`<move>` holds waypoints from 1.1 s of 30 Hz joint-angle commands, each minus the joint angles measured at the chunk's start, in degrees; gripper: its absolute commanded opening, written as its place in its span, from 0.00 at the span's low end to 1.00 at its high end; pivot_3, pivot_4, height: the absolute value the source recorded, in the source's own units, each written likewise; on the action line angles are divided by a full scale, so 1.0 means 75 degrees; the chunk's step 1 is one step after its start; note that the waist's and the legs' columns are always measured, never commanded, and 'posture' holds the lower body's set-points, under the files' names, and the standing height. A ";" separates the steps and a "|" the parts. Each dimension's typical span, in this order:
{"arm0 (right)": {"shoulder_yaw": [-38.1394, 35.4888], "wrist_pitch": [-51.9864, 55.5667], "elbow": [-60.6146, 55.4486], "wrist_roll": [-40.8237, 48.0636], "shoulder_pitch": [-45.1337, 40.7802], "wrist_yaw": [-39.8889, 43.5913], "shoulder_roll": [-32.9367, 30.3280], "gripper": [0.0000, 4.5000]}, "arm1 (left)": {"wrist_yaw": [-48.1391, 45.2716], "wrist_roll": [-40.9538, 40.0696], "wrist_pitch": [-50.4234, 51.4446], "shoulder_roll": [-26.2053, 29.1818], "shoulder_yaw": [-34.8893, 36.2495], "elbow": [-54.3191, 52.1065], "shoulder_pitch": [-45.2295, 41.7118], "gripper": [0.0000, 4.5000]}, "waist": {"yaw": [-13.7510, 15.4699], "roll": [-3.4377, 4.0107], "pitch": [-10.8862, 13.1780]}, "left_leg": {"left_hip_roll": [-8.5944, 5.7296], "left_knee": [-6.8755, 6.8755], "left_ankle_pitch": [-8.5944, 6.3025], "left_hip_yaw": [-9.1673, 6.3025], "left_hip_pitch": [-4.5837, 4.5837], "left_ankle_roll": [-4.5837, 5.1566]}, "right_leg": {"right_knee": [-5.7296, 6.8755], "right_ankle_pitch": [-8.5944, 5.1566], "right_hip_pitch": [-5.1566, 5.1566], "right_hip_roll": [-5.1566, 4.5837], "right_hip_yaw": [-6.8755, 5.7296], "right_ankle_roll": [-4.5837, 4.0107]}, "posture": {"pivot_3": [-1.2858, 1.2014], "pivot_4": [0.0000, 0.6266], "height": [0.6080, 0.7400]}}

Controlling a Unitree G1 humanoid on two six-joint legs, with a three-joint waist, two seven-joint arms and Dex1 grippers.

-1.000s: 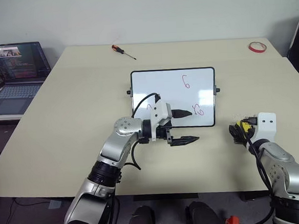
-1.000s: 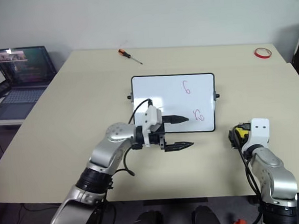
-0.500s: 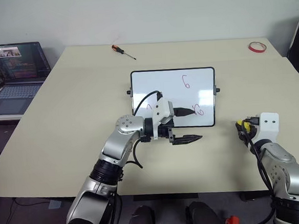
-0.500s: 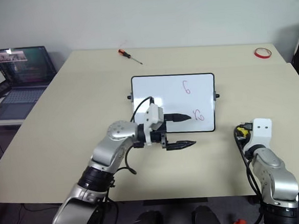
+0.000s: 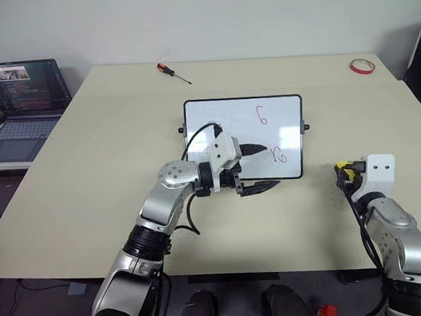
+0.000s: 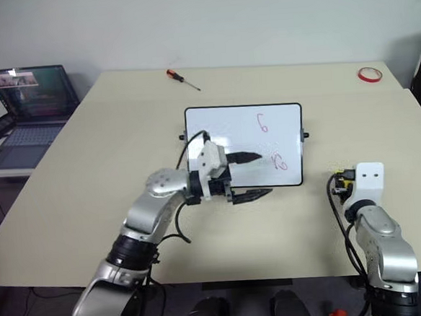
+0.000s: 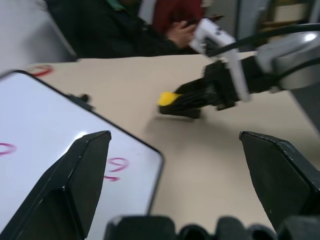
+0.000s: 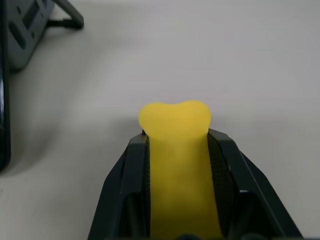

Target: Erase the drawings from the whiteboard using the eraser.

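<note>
The right gripper [image 8: 177, 150] pinches the eraser [image 8: 176, 165] between its two fingers, just off the table [image 5: 109, 158] and well to the right of the whiteboard [image 5: 215, 121]. The left gripper [image 5: 258, 169], jaws spread wide, hovers over the whiteboard's near edge, close to the red drawings [image 5: 280, 155].

A red "6" is drawn on the whiteboard [image 5: 218, 117], above another red mark that cannot be read clearly enough to tell whether it is a character.
</note>
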 commanded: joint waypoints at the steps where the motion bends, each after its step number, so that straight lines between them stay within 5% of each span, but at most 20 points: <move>1: 0.0156 -0.0717 -0.0285 -0.0242 -0.0033 0.0058 -0.0090 0.27 | 0.0968 0.0396 -0.0263 -0.0093 0.0355 -0.0428 0.0132 1.00 | 0.0001 0.0000 0.0000 | 0.0000 0.0000 0.0000 -0.0001 0.0000 0.0000 | 0.0000 0.0000 0.0000 0.0000 -0.0001 0.0000 | 0.52 0.24 1.00; 11: 0.1050 -0.2513 0.0567 -0.0695 -0.1271 0.0235 0.0160 0.27 | 0.2847 0.1337 -0.0820 -0.0214 0.0763 0.0084 0.0634 1.00 | -0.0017 0.0000 0.0000 | 0.0001 0.0006 0.0000 0.0006 0.0004 -0.0001 | 0.0007 0.0002 -0.0002 0.0001 0.0004 0.0001 | 0.52 0.24 1.00; 22: 0.1736 -0.3922 0.3058 -0.0795 -0.3697 0.0543 0.0672 0.27 | 0.3134 0.1433 -0.1389 -0.0345 0.0789 0.0891 0.0356 1.00 | 0.0007 0.0000 0.0000 | -0.0001 0.0006 0.0001 0.0004 -0.0004 -0.0001 | 0.0002 0.0003 -0.0010 -0.0005 -0.0004 0.0000 | 0.52 0.24 1.00; 33: 0.1961 -0.4983 0.4837 -0.0941 -0.4481 0.0696 0.1096 0.27 | 0.3204 0.1438 -0.1405 -0.0348 0.0870 0.0874 0.0181 1.00 | -0.0007 0.0000 0.0000 | 0.0001 0.0006 0.0002 0.0008 -0.0003 -0.0001 | 0.0009 0.0004 -0.0015 -0.0004 0.0000 -0.0001 | 0.52 0.24 1.00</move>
